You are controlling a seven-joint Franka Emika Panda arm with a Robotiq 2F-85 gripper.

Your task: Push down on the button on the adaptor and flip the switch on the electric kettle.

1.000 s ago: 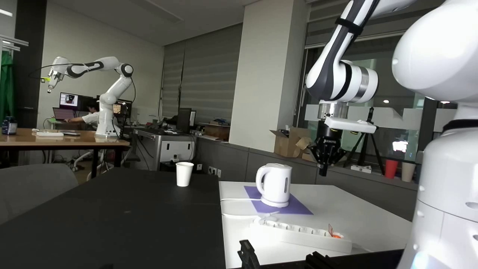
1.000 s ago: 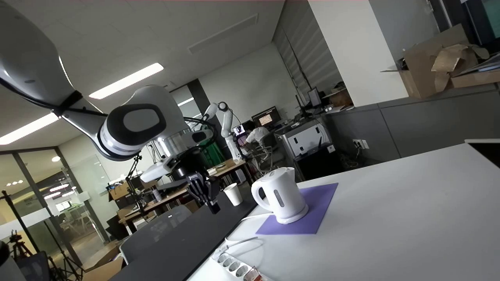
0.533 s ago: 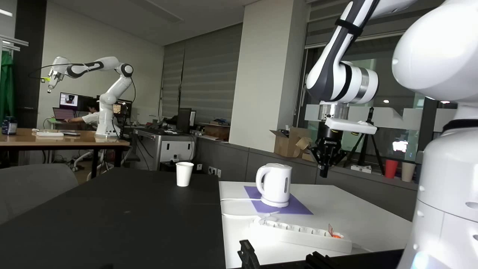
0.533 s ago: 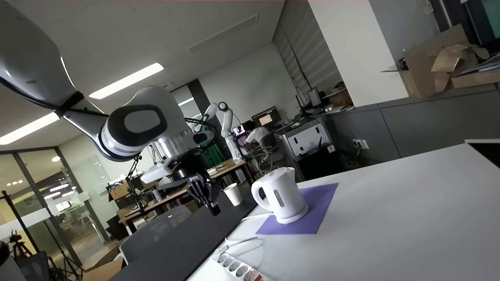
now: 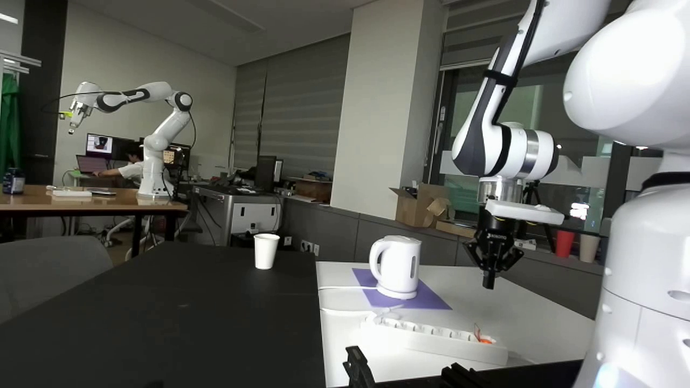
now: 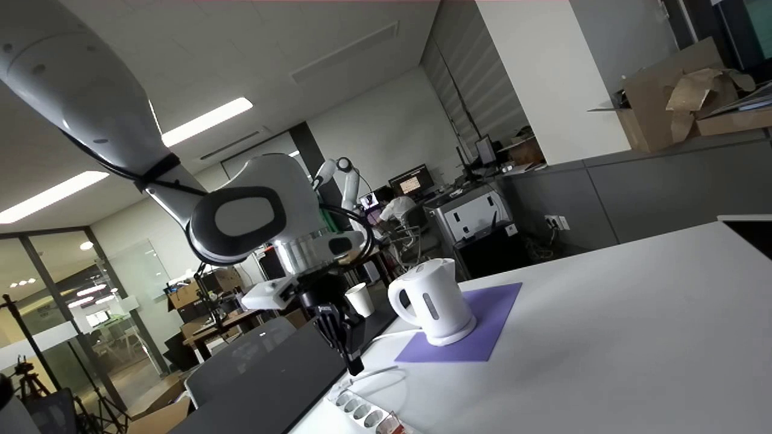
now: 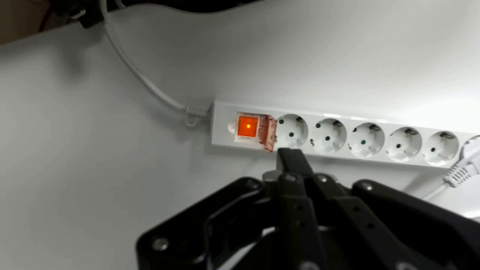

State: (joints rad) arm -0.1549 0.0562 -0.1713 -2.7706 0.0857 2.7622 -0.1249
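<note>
One kettle, one adaptor, one button, six sockets, one white cup, two robot arms

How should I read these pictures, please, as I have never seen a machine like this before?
The large machine is a white robot arm, ending in black jaws. Two views come from cameras standing apart from it; the close-up is taken from its wrist, looking down, with the jaws at the bottom. On the white table lie a long white power strip, with an orange button at one end beside a flipped-open reddish cover, and a purple sheet with a white kettle standing upright on it. A white cup stands on the dark table alongside. The jaws are closed and hold nothing; they hang above the white table, touching neither power strip nor kettle.
</note>
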